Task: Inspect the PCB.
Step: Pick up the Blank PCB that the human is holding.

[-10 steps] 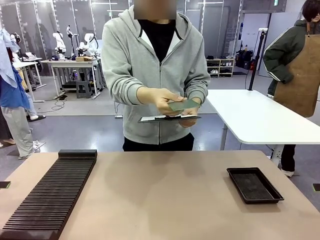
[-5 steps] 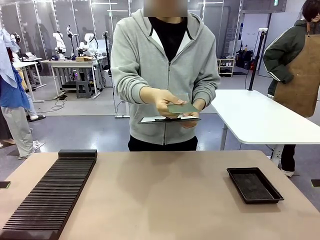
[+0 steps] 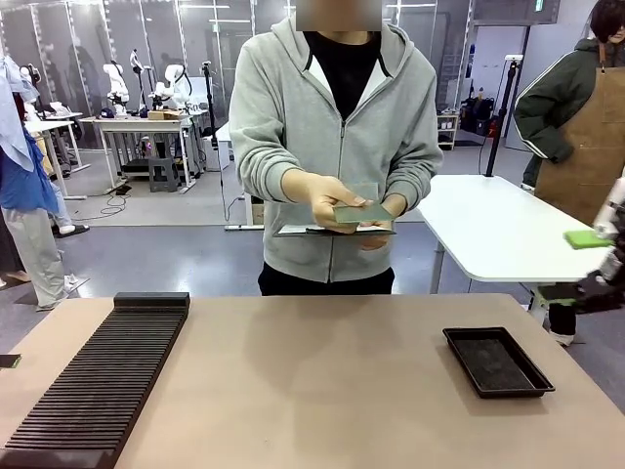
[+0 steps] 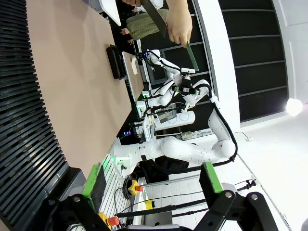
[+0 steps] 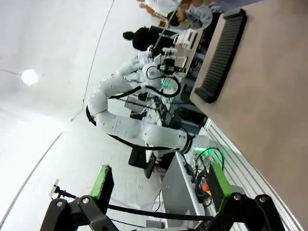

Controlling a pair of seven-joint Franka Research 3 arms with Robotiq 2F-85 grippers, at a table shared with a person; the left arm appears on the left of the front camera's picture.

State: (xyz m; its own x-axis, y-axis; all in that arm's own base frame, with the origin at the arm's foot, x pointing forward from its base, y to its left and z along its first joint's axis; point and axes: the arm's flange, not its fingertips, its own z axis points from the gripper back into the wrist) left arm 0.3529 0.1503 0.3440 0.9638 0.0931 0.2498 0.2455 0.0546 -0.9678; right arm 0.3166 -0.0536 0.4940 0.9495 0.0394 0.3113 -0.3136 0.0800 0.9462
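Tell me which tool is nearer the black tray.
Right. The right tool hangs at the table's right edge near the black tray; the left tool is by the slotted rack, across the table.

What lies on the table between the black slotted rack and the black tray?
Nothing: in the front view the table is bare between the rack and the tray. The PCB is off the table, in the person's hands.

I see the PCB (image 3: 363, 212): thin, green, nearly flat, held in the person's hand (image 3: 328, 201) beyond the table.
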